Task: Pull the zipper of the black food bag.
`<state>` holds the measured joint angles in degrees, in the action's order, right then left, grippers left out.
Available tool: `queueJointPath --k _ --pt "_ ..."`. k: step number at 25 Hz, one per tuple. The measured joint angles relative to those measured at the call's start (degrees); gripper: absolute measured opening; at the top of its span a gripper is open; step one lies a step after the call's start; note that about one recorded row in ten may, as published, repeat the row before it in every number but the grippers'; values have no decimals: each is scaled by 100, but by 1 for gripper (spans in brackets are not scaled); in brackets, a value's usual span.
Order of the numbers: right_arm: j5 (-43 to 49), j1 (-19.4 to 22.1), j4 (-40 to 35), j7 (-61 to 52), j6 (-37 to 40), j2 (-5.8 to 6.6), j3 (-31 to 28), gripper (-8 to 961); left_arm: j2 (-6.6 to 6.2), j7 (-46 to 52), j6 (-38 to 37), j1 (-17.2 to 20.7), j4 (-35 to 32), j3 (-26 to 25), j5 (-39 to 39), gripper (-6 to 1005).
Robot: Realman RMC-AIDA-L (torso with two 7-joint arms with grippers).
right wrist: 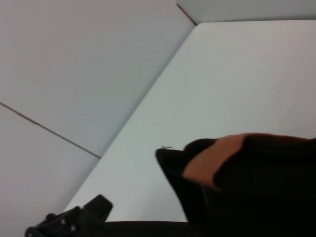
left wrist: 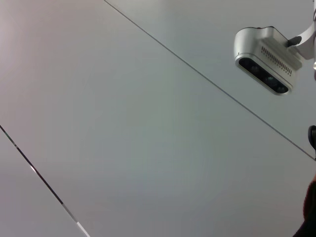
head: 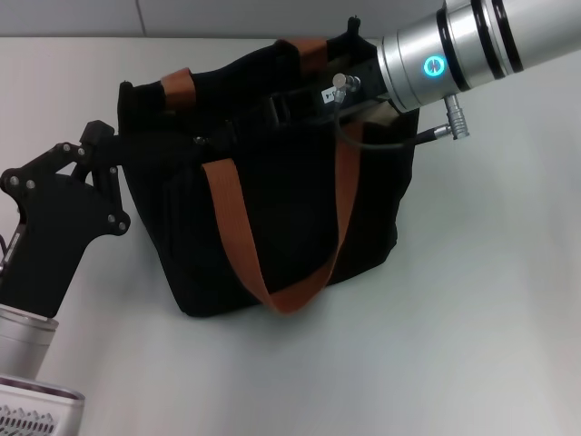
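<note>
The black food bag (head: pixel 272 209) stands upright mid-table, one orange-brown handle hanging down its front. My left gripper (head: pixel 102 143) is against the bag's upper left corner. My right gripper (head: pixel 292 100) reaches in from the upper right and sits over the bag's top opening, dark against the black fabric. I cannot make out the zipper in any view. The right wrist view shows a bag corner (right wrist: pixel 237 197) with an orange strap, and the left gripper (right wrist: pixel 74 222) farther off. The left wrist view shows only wall panels, my right wrist camera and a bit of the bag.
The bag rests on a white table (head: pixel 472 318), with bare surface in front and to the right. A black cable with a metal plug (head: pixel 445 132) hangs from my right wrist above the bag's right side. A wall stands behind the table.
</note>
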<state>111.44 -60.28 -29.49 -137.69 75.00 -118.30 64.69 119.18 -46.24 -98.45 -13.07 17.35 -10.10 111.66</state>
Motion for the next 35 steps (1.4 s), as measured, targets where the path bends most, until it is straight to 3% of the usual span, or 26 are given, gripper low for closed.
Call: queueJointPath --k 10,13,18,35 --pt "107 -75 30 40 -141 -97 -15 437 0 1 -7 -24 15 -1 9 14" --pt "-231 -50 113 155 -194 -128 -40 436 0 1 -8 -38 14 -1 17 15" --pt "-651 21 231 334 -173 -100 -53 432 0 1 -8 -45 -1 -1 16 15" --pt "-729 108 199 294 182 -58 -298 418 0 1 -4 -65 0 0 12 15"
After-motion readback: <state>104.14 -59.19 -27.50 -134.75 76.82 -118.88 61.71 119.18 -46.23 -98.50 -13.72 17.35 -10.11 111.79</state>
